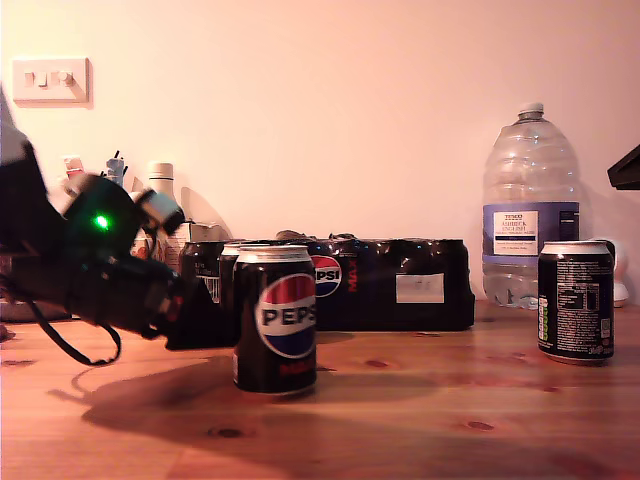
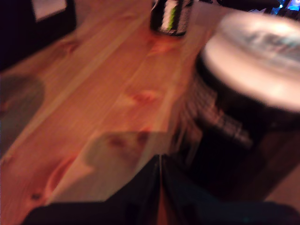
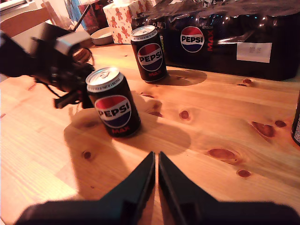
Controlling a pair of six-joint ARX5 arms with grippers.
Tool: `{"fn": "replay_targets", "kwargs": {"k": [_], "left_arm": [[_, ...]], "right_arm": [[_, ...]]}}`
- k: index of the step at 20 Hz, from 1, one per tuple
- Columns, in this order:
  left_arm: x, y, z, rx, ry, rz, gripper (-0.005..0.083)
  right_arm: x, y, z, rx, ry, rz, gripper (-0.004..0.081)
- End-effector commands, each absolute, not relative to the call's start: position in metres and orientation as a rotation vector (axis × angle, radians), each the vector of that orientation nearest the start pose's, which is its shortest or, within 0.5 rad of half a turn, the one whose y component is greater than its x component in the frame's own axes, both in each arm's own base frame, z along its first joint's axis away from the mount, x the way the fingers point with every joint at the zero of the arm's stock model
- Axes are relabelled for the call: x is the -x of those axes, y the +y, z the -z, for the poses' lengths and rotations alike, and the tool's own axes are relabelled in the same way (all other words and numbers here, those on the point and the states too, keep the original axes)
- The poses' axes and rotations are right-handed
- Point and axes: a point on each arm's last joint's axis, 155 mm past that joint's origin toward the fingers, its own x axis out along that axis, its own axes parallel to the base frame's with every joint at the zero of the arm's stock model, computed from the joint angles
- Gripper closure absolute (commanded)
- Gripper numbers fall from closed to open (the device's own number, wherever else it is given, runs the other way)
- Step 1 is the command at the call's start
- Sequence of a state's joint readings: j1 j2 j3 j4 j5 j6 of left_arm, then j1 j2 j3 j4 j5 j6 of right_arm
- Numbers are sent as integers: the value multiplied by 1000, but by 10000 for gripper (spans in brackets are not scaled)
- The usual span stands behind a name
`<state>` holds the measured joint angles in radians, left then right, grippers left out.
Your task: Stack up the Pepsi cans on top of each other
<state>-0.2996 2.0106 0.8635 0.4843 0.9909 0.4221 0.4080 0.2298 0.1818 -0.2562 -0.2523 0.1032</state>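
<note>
One Pepsi can (image 1: 275, 320) stands upright mid-table, its logo facing the exterior camera. It also appears as a near, blurred Pepsi can (image 2: 243, 93) and as the front Pepsi can (image 3: 114, 108). My first gripper (image 2: 160, 159) is shut on nothing and sits low beside this can, on its side toward the exterior view's left. A second can (image 3: 150, 54) stands behind, close to the multipack. A third can (image 1: 575, 300) stands at the exterior view's right, text side showing. My second gripper (image 3: 156, 157) is shut and empty, hovering over bare wood short of the front can.
A black shrink-wrapped Pepsi multipack (image 1: 390, 280) lies along the back, with a large water bottle (image 1: 530, 210) toward the exterior view's right. Jars and boxes (image 1: 150, 190) clutter the back at the exterior view's left. A dark arm part (image 1: 625, 165) shows at the exterior view's right edge.
</note>
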Motion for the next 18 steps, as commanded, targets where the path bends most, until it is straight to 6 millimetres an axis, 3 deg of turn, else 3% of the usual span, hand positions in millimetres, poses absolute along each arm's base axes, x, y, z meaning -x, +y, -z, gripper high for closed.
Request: {"fn": "replay_targets", "kwargs": {"k": [1, 10, 15, 18], "left_arm": [[-347, -278, -50, -118, 365, 1368, 795], [-317, -322, -51, -142, 364, 1445, 795], [-342, -315, -53, -169, 340, 1334, 795], [-366, -303, -70, -134, 324, 1225, 795]], "right_arm": [[-207, 141, -140, -69, 337, -643, 782], [-207, 141, -140, -69, 337, -644, 782], [-207, 141, -141, -81, 338, -642, 782], [-207, 141, -140, -161, 369, -627, 782]]}}
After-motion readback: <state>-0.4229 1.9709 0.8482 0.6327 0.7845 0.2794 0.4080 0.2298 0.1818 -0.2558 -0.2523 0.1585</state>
